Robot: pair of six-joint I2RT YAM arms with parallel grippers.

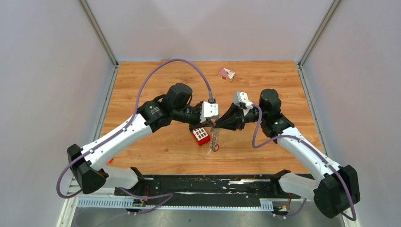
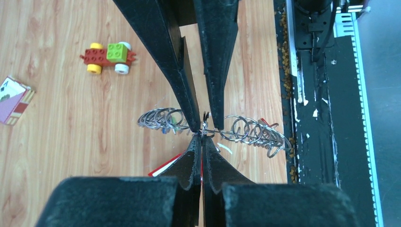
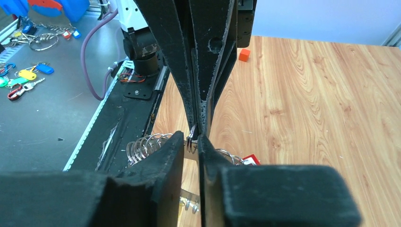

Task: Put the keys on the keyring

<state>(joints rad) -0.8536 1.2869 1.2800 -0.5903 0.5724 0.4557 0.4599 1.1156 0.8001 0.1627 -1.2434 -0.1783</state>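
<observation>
The keyring (image 2: 246,130) is a grey wire loop strung with many small rings and hangs in the air between my two grippers; it also shows in the top view (image 1: 215,137). Tiny blue and green tags (image 2: 166,126) hang among its left rings, and a red tag (image 1: 216,148) hangs at its bottom. My left gripper (image 2: 202,136) is shut on the keyring's wire. My right gripper (image 3: 191,141) meets it tip to tip and is slightly open, pinching nothing. Small silver keys (image 3: 187,204) dangle below.
A red studded brick (image 1: 201,135) lies on the table just under the grippers. A toy car of blocks (image 2: 108,56) and a playing card (image 1: 226,73) lie further back. An orange cube (image 3: 244,54) sits near the front edge. Spare keys (image 3: 26,75) lie off the table.
</observation>
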